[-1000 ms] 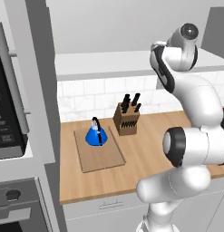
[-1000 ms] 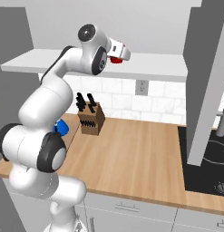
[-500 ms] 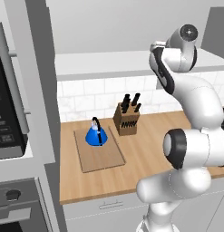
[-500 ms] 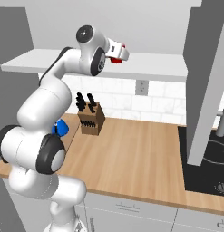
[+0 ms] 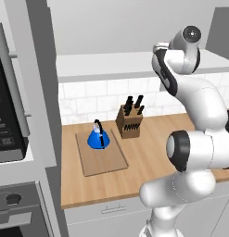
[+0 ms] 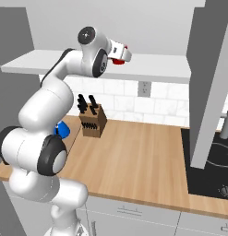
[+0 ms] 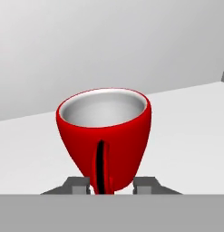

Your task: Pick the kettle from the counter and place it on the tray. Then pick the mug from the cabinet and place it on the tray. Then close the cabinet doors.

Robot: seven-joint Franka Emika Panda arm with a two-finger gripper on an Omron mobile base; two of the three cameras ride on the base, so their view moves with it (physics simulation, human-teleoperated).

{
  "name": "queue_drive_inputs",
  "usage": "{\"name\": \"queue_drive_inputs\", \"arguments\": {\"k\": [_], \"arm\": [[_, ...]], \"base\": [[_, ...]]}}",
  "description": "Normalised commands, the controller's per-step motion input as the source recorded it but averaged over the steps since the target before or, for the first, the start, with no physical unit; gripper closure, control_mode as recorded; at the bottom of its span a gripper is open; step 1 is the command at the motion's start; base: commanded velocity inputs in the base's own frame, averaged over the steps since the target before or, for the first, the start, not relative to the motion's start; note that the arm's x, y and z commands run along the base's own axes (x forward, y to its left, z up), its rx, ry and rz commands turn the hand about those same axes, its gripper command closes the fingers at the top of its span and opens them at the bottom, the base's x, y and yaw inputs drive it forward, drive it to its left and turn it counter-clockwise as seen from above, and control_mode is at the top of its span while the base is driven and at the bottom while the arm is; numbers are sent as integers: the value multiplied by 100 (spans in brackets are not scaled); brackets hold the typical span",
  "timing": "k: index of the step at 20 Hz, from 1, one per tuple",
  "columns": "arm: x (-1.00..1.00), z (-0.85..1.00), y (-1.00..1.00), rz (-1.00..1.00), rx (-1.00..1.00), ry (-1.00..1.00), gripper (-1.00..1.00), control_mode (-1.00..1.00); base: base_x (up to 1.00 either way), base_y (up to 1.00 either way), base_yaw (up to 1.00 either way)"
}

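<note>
Mug [image 7: 104,136] upright between gripper [image 7: 112,185] fingertips, handle facing camera; jaws clamped on base

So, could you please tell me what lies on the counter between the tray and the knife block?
Nothing: in the left base view a narrow strip of bare counter separates the tray, which carries the kettle, from the knife block.
</note>
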Motion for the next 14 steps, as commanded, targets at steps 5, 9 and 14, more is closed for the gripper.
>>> {"name": "queue_drive_inputs", "arguments": {"k": [5, 9, 14], "arm": [[3, 0, 0, 0, 0, -1, 100, -100], [-1, 0, 0, 0, 0, -1, 100, -100], [-34, 0, 0, 0, 0, -2, 100, -100]], "base": [[0, 0, 0], [0, 0, 0], [0, 0, 0]]}}
